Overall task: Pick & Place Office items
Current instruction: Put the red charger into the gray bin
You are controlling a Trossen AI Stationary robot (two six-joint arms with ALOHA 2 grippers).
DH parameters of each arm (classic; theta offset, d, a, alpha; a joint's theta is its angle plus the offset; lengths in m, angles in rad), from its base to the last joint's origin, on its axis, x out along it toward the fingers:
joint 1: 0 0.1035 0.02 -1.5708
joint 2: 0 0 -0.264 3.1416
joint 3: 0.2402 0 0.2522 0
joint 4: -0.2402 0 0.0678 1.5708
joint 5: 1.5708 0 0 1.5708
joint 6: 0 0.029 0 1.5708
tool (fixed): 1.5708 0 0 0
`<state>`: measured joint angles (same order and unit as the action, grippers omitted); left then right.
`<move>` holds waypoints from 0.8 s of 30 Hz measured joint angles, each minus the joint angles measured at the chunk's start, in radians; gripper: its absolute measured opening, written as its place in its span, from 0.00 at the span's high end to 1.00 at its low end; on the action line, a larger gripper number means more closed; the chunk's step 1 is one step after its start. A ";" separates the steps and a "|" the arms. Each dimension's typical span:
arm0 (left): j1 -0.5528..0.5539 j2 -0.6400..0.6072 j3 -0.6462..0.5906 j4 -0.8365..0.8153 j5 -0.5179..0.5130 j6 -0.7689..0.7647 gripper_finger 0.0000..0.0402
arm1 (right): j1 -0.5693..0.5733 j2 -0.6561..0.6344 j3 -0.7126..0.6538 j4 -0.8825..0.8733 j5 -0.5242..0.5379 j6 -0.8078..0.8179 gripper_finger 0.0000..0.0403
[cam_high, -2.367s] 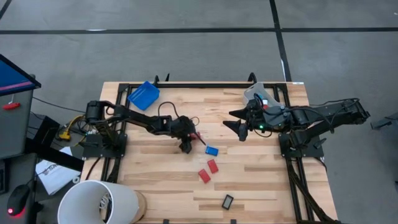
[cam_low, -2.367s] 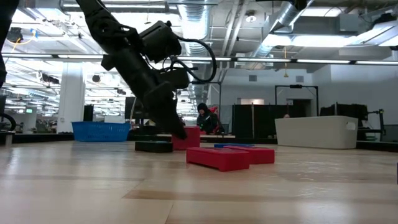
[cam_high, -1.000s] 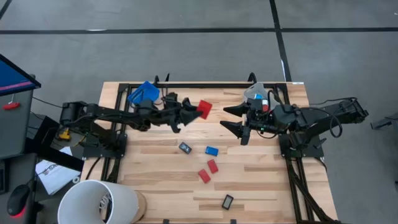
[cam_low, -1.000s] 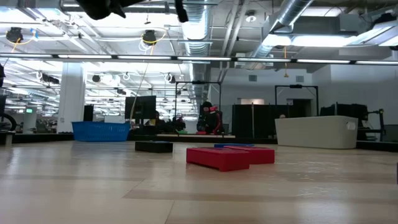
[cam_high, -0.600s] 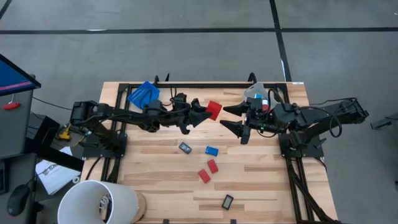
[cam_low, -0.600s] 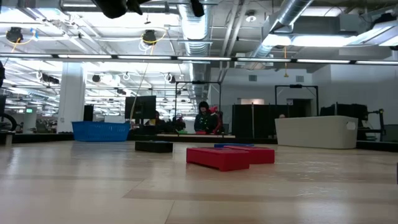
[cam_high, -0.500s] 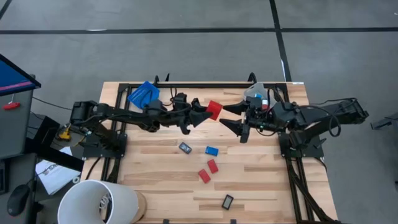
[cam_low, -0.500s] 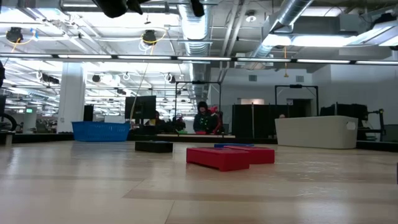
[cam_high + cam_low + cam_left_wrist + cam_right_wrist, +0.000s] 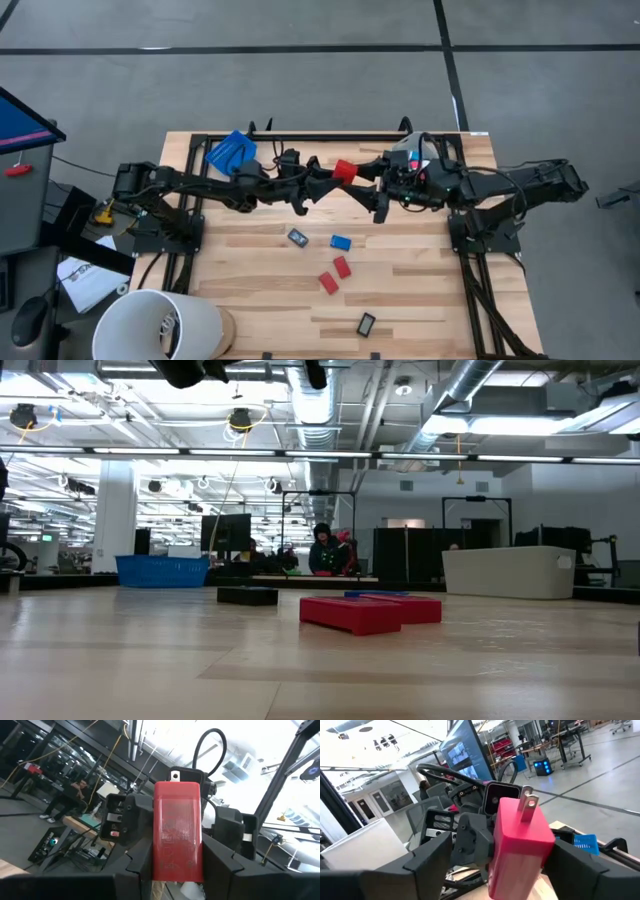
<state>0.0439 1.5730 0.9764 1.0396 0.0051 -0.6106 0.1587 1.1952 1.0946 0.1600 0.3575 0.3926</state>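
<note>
My left gripper is up in the air over the table's far middle, shut on a red plug-like block with two metal prongs. My right gripper is open and faces it from the right. Its fingers stand on either side of the block's pronged end; whether they touch it I cannot tell. On the table lie a black rectangle, a blue block, two red blocks and another black rectangle. My left gripper pinches the red block's rear part between its two fingers, coming level from the table's left. The block is lifted clear of the table, and its pronged end sticks out past the fingertips toward the right gripper.
A blue tray sits at the far left of the table and a clear bin holding small pieces at the far right. A white bucket stands off the near-left corner. In the low view a person shows far behind the table.
My left gripper has carried the red block a little toward the table's right and then held still. My right gripper, still open, has moved left toward the block, so that its fingers now flank the pronged end. The pieces on the table have not moved.
</note>
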 joint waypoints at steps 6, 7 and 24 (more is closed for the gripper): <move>-0.001 -0.001 0.000 0.000 0.001 0.000 0.72 | -0.013 -0.005 0.000 0.001 -0.032 0.016 0.41; -0.001 -0.001 0.000 0.000 0.000 0.000 0.72 | -0.014 -0.004 0.000 0.002 -0.037 0.017 0.44; -0.001 -0.005 0.001 -0.021 0.011 0.057 0.68 | -0.025 -0.005 -0.001 0.000 -0.066 0.014 0.72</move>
<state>0.0425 1.5681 0.9771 1.0186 0.0160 -0.5537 0.1334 1.1904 1.0939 0.1597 0.2913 0.4069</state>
